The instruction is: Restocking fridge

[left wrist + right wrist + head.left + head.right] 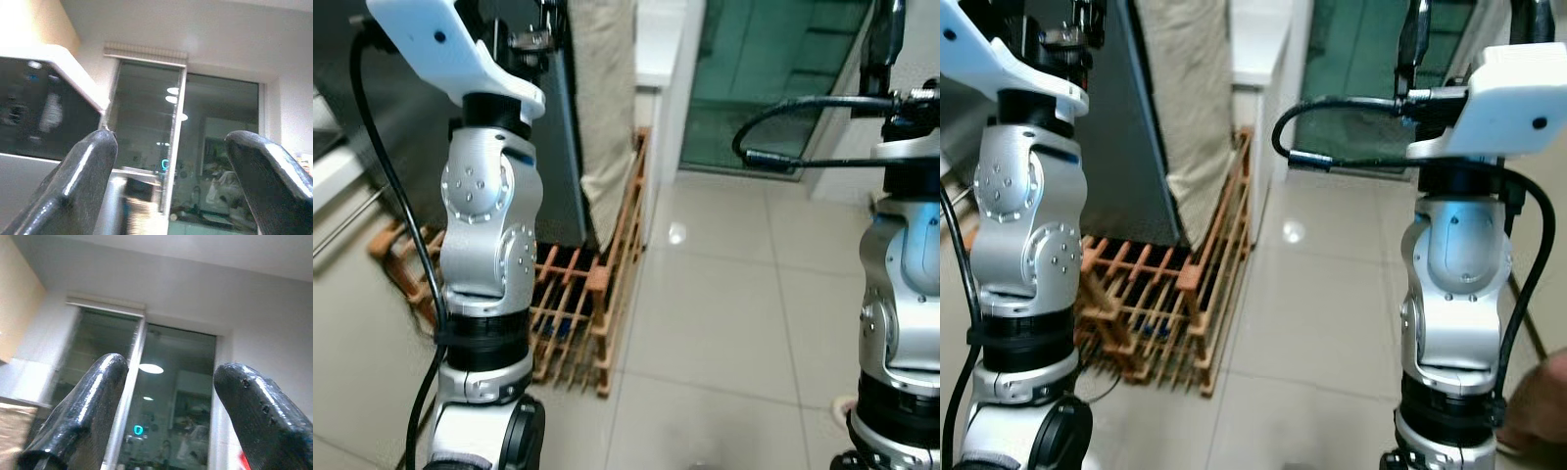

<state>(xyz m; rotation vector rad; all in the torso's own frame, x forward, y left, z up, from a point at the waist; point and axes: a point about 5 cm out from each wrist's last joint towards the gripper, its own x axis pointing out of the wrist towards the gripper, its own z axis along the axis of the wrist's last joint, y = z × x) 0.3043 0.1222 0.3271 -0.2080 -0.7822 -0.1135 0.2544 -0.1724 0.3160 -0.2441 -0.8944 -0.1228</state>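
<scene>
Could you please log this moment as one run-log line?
left pincer: open, empty, raised | right pincer: open, empty, raised | wooden rack: on floor, left

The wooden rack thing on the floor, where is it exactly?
In the head views the wooden rack lies on the tiled floor at the robot's left, behind its left arm, below a hanging beige cloth.

Wooden slatted rack [582, 304] on tiled floor [724, 323], left of centre, lying against base of dark fridge [1126, 147]. Cloth [607, 108] hanging just right of fridge, above rack. Glass sliding door [773, 78] behind, right of cloth. Left arm [484, 255] at near left, right arm [1454, 294] at near right.
</scene>
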